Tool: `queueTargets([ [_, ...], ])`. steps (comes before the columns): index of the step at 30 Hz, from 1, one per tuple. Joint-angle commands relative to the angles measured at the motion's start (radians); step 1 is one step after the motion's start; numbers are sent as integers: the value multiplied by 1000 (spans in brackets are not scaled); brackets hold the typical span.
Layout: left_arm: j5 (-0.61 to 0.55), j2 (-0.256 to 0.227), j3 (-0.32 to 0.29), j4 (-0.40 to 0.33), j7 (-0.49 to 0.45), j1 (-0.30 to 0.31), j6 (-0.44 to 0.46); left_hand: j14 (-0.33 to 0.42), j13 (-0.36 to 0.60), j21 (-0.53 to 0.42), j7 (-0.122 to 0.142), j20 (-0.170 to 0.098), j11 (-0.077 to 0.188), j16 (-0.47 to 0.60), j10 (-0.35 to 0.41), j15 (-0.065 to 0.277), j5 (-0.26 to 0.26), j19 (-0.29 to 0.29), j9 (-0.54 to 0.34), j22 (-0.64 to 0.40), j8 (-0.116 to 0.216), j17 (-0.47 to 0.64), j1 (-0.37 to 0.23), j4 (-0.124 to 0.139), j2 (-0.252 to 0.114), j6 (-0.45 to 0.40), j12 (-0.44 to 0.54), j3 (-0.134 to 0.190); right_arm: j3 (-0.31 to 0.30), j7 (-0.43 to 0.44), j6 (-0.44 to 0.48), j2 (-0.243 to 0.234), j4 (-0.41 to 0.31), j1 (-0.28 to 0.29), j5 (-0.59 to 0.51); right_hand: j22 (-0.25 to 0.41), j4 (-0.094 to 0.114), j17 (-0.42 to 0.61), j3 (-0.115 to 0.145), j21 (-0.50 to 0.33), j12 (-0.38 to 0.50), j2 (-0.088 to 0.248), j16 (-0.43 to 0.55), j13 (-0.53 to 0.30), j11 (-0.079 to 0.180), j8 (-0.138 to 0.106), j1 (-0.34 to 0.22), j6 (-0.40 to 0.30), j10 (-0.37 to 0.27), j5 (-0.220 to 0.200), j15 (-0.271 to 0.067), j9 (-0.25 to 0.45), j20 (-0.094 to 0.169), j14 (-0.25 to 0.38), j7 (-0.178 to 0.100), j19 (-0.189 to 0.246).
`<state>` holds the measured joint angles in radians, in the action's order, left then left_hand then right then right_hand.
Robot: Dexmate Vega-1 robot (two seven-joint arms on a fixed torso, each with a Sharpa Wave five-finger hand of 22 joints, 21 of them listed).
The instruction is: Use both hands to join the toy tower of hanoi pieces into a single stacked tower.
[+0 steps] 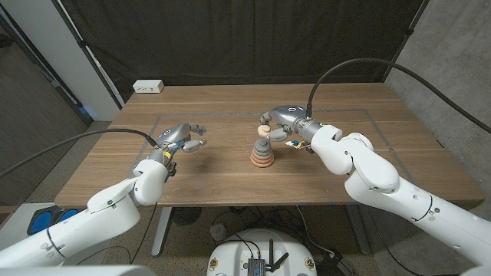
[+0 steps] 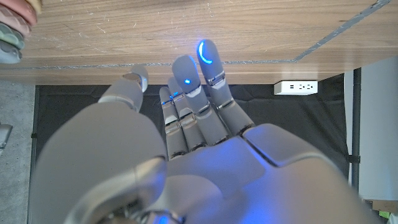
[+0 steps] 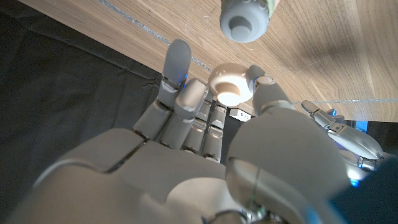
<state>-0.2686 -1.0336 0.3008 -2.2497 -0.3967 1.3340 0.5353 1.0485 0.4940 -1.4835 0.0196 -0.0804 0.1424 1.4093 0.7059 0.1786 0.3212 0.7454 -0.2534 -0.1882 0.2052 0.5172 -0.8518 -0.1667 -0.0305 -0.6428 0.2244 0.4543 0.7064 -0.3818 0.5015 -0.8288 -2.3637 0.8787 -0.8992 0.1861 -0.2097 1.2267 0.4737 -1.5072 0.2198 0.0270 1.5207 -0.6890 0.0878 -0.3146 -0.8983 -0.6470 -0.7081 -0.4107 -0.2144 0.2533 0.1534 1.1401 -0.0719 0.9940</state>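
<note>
1. Nearest the head camera, the left hand hangs over the table at about nine o'clock from the stacked tower, fingers loosely spread and holding nothing, seemingly parked clear while the other arm works.
2. At the tower's one o'clock, the right hand pinches a small cream top piece between thumb and fingers, held just above the tower's peg.
3. I judge this capping piece is carried high to line up over the peg before lowering.
</note>
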Motion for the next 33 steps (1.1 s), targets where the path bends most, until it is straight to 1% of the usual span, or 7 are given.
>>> queueTargets([
  [1,-5,1,-12,-8,-3,15,-2,-5,1,-5,-2,-124,2,0,5,41,0,2,-3,-1,0,-2,-9,-3,4,2,-6,10,19,-104,-45,61,37,-31,-68,1,43,3,48,5,-3,34,8,-5,85,-3,-34,-32,-91,-4,-3,4,68,4,-30,12],
  [12,0,2,-29,-6,-8,34,-15,-4,2,-7,-2,-124,3,5,7,41,-1,1,-4,-1,0,-1,-9,-3,3,1,-7,14,36,-186,-54,98,73,-60,-105,-3,43,3,52,11,-6,35,8,-6,85,-1,-34,-31,-89,-5,-3,4,68,1,-27,9],
  [18,-4,2,-30,-8,-5,35,-14,-2,3,-9,-2,-124,2,10,8,41,-2,0,-5,-1,1,3,-7,-2,3,-3,-8,17,39,-210,-55,109,98,-66,-107,-2,43,-2,54,13,-7,36,3,-7,86,0,-35,-30,-90,-5,-3,4,68,-5,-27,10],
  [26,-7,3,-37,-12,-6,40,-11,-5,3,-9,-2,-124,2,7,9,41,-2,0,-5,-1,1,-2,-6,-2,3,-4,-7,18,40,-227,-52,112,109,-69,-115,-2,43,0,56,15,-8,37,5,-7,82,0,-36,-32,-92,-5,-3,4,68,-4,-26,11],
  [33,-9,9,-38,-10,-6,40,-13,-4,4,-10,-3,-124,2,9,11,41,-2,0,-5,-1,1,-2,-6,-2,3,-5,-7,18,42,-239,-51,119,128,-76,-112,-2,43,-1,57,17,-9,36,3,-8,84,0,-36,-33,-93,-5,-3,4,68,-7,-26,11],
])
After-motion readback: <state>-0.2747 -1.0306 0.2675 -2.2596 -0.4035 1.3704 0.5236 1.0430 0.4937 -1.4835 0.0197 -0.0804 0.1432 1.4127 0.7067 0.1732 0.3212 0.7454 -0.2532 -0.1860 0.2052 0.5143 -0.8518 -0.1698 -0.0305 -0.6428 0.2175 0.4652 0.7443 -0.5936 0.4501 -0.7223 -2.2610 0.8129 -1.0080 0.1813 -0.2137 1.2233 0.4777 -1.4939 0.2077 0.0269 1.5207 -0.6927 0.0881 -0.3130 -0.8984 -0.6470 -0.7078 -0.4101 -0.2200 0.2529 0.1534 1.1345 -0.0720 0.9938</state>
